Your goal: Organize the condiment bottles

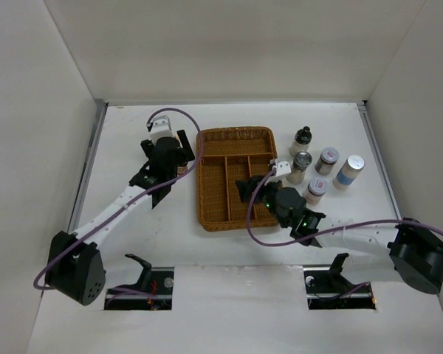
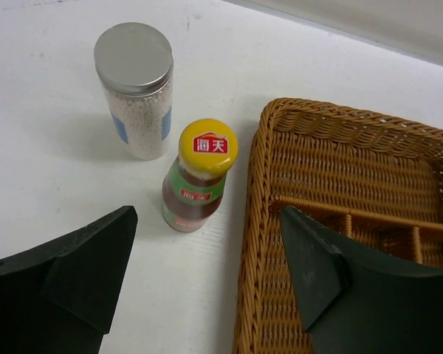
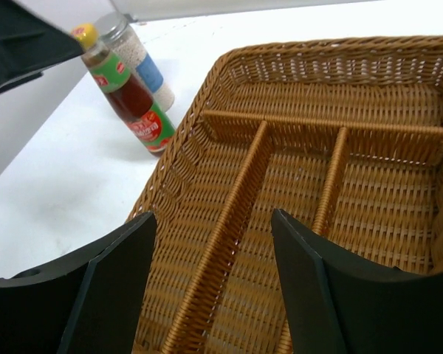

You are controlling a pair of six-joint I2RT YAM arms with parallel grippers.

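No bottle is seen inside the tray (image 1: pixel 215 200). Its compartments are bare wherever they are visible, though a part is hidden under the right arm. Five bottles (image 1: pixel 326 160) are stood upright on the surface (image 1: pixel 155 251) to the right of the tray, each apart from the others. The sauce bottle (image 2: pixel 199 177) is stood just beside the tray's left rim, with a jar (image 2: pixel 135 92) close behind it.

The left gripper (image 2: pixel 207 243) is held with its jaws apart and nothing between them, and the sauce bottle stands just ahead of the gap. The right gripper (image 3: pixel 214 243) is held over the tray, jaws likewise apart and empty.

The task is judged to be at its start, with all seven bottles yet to be put in order. The sauce bottle is judged the likeliest first pick.
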